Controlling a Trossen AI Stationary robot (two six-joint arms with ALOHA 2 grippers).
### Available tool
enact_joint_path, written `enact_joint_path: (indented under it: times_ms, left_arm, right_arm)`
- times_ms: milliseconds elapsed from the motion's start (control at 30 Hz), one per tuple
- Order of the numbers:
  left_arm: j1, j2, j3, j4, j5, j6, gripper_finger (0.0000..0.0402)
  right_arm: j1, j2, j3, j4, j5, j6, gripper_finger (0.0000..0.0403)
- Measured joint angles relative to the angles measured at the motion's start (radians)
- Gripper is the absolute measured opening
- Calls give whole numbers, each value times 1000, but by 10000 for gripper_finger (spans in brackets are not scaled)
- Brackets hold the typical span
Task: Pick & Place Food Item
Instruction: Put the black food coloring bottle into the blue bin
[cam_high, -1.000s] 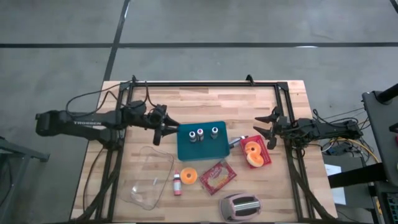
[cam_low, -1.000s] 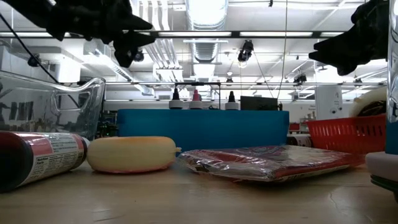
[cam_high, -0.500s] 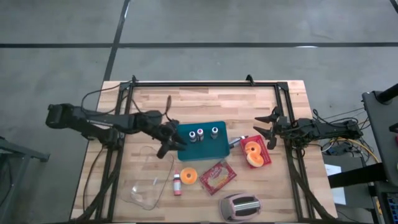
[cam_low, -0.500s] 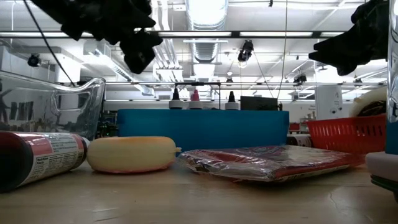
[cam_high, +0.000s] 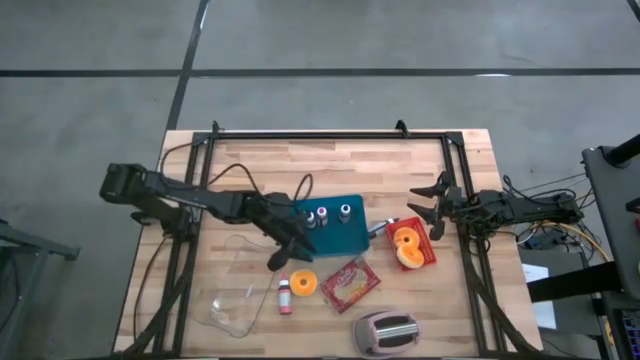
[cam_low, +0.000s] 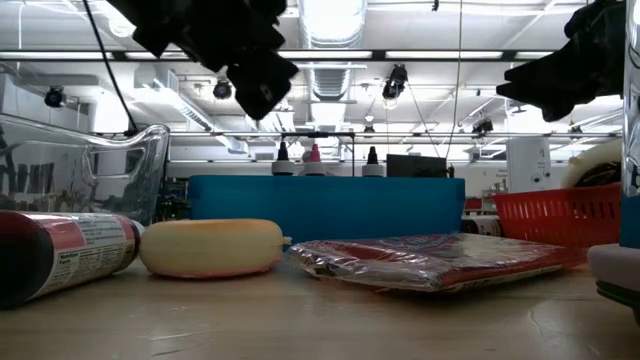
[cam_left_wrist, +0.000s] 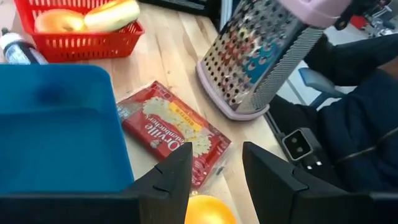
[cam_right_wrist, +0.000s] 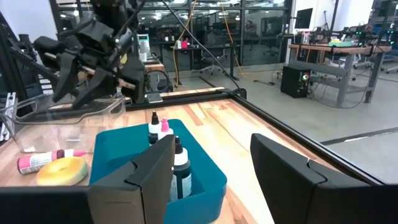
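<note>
An orange round food piece (cam_high: 304, 283) lies flat on the wooden table, with a red popcorn packet (cam_high: 350, 283) to its right; the low view shows both, the round piece (cam_low: 212, 248) and the packet (cam_low: 430, 262). My left gripper (cam_high: 284, 254) hangs open above the table at the near left corner of the blue tray (cam_high: 325, 228), slanting down toward the round piece. In its wrist view the left gripper (cam_left_wrist: 214, 180) has nothing between its fingers, with the packet (cam_left_wrist: 174, 134) and the round piece (cam_left_wrist: 208, 213) beyond them. My right gripper (cam_high: 430, 210) waits open at the table's right side, held level.
Three small bottles (cam_high: 322, 215) stand in the blue tray. A red basket (cam_high: 430, 250) with orange and yellow food sits to the right. A clear glass container (cam_high: 240, 285), a small pink bottle (cam_high: 285, 295) and a grater (cam_high: 388, 332) lie near the front edge.
My left gripper has swung from beside the tray's far left corner toward the table's near edge and a little to the right, sinking slightly and tipping downward toward the round food piece. Its fingers have stayed open. Nothing on the table has moved.
</note>
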Motion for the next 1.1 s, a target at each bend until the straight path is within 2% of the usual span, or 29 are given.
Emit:
enact_joint_path:
  times_ms: [233,467,633,867,1000,1100]
  left_arm:
    - [-19,77,38,27,-1,27,151]
    - [-44,85,60,67,-5,26,167]
    - [-54,85,59,76,-27,65,195]
    - [-67,87,53,77,-54,52,247]
    - [-91,106,55,86,-111,53,254]
    - [-103,151,76,95,-117,51,255]
  right_arm:
    - [0,0,0,-51,-4,6,205]
    - [0,0,0,-60,-9,22,205]
    - [0,1,0,-75,-69,28,205]
    - [0,1,0,-76,-70,31,205]
    - [0,6,23,-107,-69,22,205]
    - [0,18,53,-134,-71,6,205]
